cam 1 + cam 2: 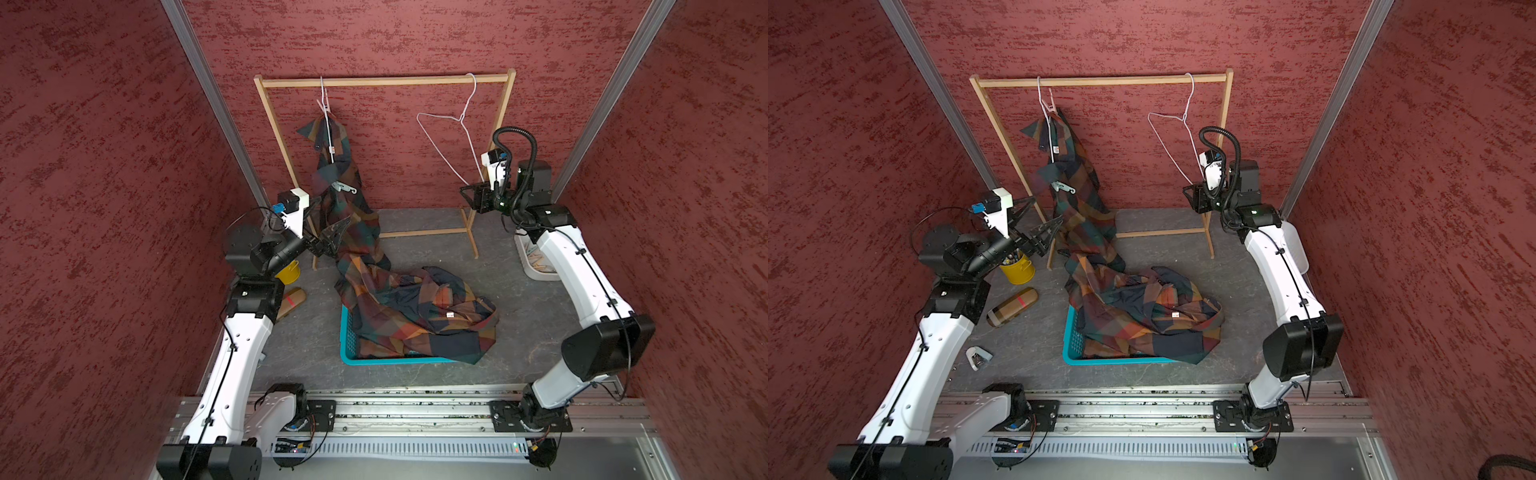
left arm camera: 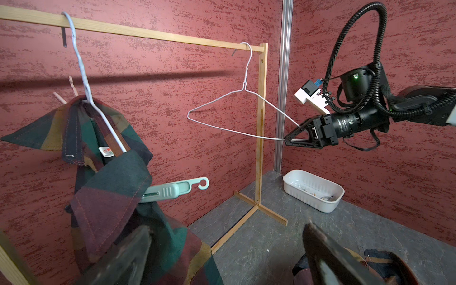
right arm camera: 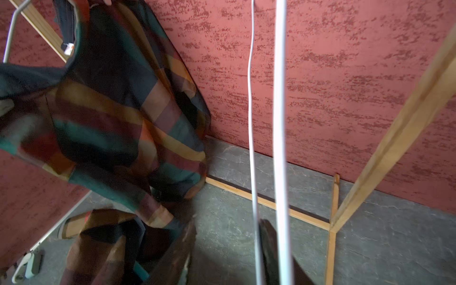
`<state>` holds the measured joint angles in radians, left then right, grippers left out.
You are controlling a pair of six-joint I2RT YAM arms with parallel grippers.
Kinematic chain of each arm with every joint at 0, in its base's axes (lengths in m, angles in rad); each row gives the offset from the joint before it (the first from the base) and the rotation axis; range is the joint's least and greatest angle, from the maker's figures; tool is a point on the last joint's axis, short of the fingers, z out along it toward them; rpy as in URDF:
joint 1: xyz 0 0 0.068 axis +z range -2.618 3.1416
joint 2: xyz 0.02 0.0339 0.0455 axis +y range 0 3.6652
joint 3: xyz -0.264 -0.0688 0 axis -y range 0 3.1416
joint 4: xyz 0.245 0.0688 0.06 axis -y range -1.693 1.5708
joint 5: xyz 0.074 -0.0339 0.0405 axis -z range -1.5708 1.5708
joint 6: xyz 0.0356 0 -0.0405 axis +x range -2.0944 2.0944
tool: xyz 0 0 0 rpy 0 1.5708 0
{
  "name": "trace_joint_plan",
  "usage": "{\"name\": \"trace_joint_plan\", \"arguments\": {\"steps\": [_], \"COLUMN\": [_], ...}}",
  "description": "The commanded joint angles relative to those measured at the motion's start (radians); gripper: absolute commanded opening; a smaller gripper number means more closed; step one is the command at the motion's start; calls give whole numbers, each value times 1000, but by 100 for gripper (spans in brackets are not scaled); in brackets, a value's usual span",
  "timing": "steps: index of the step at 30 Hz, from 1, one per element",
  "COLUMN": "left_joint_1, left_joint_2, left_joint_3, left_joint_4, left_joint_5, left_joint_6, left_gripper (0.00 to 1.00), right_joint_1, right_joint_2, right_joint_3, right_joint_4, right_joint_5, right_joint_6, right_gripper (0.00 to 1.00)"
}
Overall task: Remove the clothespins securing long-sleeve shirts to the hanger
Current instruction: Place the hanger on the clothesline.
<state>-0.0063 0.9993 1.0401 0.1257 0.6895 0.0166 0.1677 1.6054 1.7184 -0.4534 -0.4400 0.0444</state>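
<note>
Clothespins (image 1: 326,106) in pink stand at the collar of the hanging shirt (image 1: 345,216) in both top views, a mint clothespin (image 1: 1064,187) lower down; your left hand (image 1: 1047,211) gapes wide just beside the cloth. Left wrist: your right hand (image 2: 286,141) sits at the bare hanger (image 2: 247,70), at its corner. Right wrist: its fingers (image 3: 269,246) stand apart, gripping nothing, wire running between them.

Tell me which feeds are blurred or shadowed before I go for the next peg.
Right wrist view: motion-smeared, the bare hanger a thick white streak, the hanging shirt soft. Left wrist view: crisp on the mint clothespin, with the shadow of the rail banding the wall. Both top views: sharp, evenly lit.
</note>
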Motion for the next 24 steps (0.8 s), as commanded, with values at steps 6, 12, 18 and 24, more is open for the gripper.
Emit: {"name": "trace_joint_plan", "arguments": {"steps": [6,12,18,24], "left_joint_1": [-37,-101,-139,-157], "left_joint_2": [-44,-52,-49,-43], "left_joint_3": [-16,-19,-34,-47], "left_joint_4": [-47,-90,-95,-95], "left_joint_5": [-123,-188,-220,-223], "left_joint_6": [31,60,61,60], "left_gripper": [99,99,98,99], "right_joint_1": [6,7,18,23], "right_joint_2": [-294,-516,-706,-818], "right_joint_3": [-298,-619,-838,-942], "right_joint_4": [137,48,-101,-206], "right_joint_5": [88,216,307,242], "right_joint_6": [77,186,308,378], "right_gripper": [56,62,62,62]}}
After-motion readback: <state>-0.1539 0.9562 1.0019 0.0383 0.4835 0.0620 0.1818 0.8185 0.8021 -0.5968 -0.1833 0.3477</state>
